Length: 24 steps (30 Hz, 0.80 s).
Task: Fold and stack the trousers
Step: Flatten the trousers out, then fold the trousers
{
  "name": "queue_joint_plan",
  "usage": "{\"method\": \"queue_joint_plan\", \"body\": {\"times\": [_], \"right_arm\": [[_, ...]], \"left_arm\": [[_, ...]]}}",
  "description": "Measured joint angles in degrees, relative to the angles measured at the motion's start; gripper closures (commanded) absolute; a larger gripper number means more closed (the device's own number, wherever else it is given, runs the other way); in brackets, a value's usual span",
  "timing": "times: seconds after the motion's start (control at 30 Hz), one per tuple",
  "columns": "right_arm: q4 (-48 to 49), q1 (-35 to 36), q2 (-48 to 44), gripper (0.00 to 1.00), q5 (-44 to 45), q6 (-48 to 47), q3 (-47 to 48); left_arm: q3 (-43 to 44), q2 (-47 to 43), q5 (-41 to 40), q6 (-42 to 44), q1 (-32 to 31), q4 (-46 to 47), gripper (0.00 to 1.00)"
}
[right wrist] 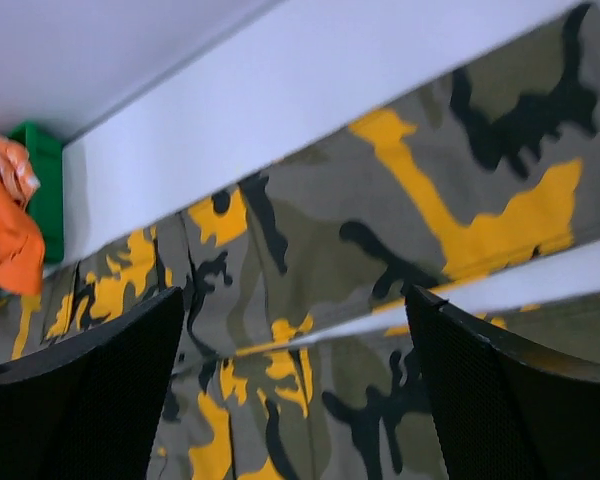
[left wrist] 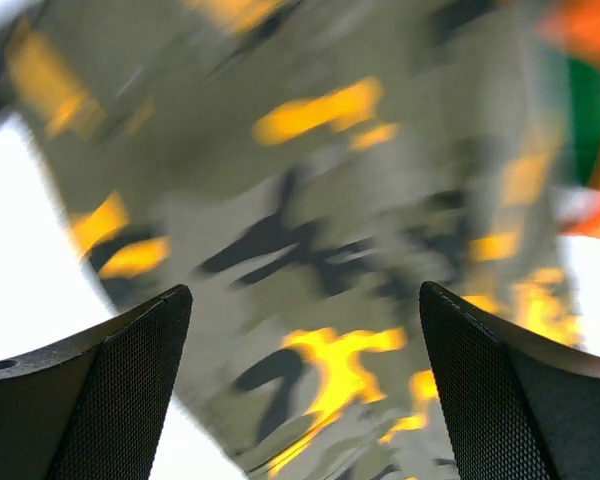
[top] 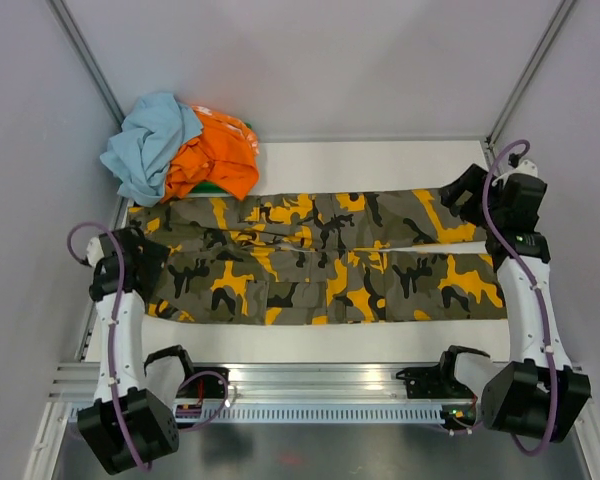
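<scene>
1. the trousers [top: 320,262] lie flat across the table [top: 380,160], waist at your left, legs running right.
2. your left gripper [top: 143,258] hangs over the waist, jaws wide, empty.
3. your right gripper [top: 467,195] hangs over the far leg's cuff, jaws wide, empty.
4. no fold yet; next, likely pinch the far leg at both ends and lay it over the near leg.

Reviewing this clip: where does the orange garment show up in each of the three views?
Top external: the orange garment lies in the far left corner, beside a light blue cloth, just beyond the trousers.
Left wrist: blurred, in the upper right corner.
Right wrist: at the left edge, about mid-height.
Shared landmark: the trousers, whose camouflage cloth shows in all three views.
</scene>
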Motion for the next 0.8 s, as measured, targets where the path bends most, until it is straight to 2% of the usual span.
{"method": "queue_joint_plan", "body": {"times": [0.13, 0.3, 0.5, 0.8], "right_arm": [[-5.11, -0.11, 1.07, 0.02, -4.13, 3.23, -3.78], [-12.76, -0.15, 2.23, 0.02, -0.87, 4.66, -3.93], [-15.67, -0.17, 1.86, 0.02, 2.45, 7.67, -3.82], [-15.72, -0.17, -5.25, 0.02, 11.74, 14.86, -5.66]], "left_arm": [[-11.1, -2.45, -0.85, -6.62, 2.34, -5.79, 0.0], [-15.39, -5.46, -4.87, -11.91, 3.78, -8.94, 0.0], [-18.05, -3.08, -6.32, -13.81, 5.79, -5.86, 0.03], [-20.81, -0.79, -2.03, -12.48, 6.69, 2.29, 0.05]]}}
